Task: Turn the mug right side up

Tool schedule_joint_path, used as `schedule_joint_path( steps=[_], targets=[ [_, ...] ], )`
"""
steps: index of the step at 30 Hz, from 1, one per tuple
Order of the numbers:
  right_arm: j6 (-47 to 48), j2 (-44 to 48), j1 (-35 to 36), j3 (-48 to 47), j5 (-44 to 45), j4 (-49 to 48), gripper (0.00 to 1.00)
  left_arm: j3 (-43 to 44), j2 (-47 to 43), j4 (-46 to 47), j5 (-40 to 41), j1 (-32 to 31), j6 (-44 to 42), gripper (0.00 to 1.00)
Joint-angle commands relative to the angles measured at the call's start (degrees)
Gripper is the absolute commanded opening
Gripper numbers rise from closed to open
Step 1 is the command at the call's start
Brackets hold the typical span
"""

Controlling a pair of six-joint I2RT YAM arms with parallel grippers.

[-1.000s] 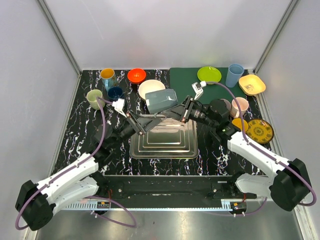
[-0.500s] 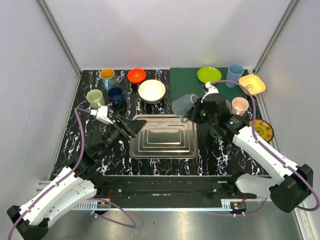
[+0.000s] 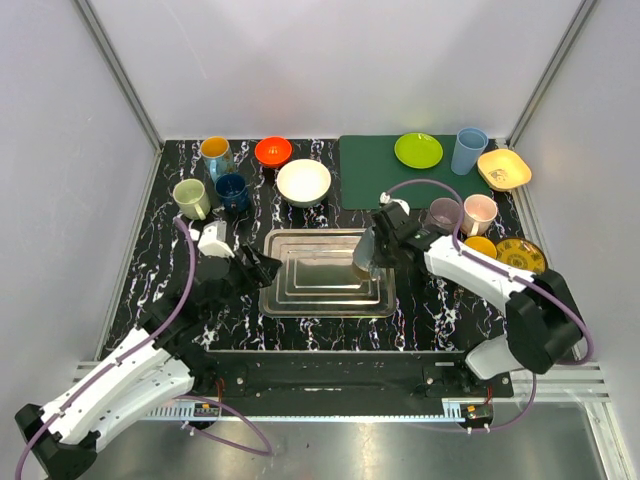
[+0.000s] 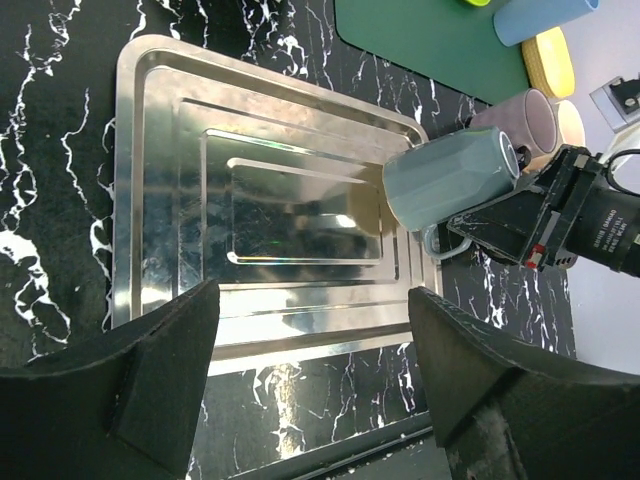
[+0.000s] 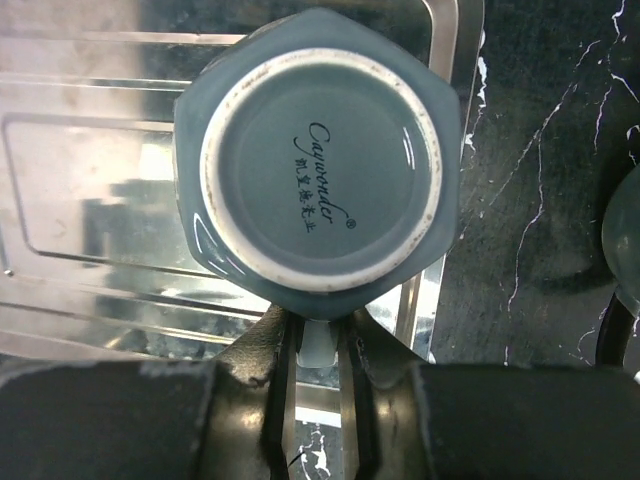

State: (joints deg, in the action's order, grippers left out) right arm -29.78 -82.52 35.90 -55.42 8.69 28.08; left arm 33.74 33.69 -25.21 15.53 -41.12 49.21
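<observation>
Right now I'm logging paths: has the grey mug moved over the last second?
Yes. The grey mug moved from beside the white bowl toward the near side, to the steel tray's right edge.

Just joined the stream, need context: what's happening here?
The right gripper is shut on the handle of the grey-blue mug, holding it tipped on its side over the right edge of the steel tray, base toward the wrist camera. It is not upright yet. The left gripper is open and empty by the tray's left side.
</observation>
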Motion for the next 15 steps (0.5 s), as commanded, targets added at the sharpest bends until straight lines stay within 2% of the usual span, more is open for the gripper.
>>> schedule_joint_path(
  steps=[1, 9, 15],
  targets=[
    [0.9, -1.7, 0.6, -1.2, 4.7, -6.3, 0.0, 2.2, -1.6, -1.1, 2.7, 0.2, -1.8, 0.78],
    [2.9, -6.7, 0.5, -1.6, 10.0, -7.3, 0.0, 1.6, -2.2, -1.8, 4.0, 0.2, -1.8, 0.78],
    [3.6, -10.2, 0.5, -2.7, 10.7, -8.6, 0.0, 1.6, -2.0, -1.9, 4.2, 0.2, -1.9, 0.78]
  ],
)
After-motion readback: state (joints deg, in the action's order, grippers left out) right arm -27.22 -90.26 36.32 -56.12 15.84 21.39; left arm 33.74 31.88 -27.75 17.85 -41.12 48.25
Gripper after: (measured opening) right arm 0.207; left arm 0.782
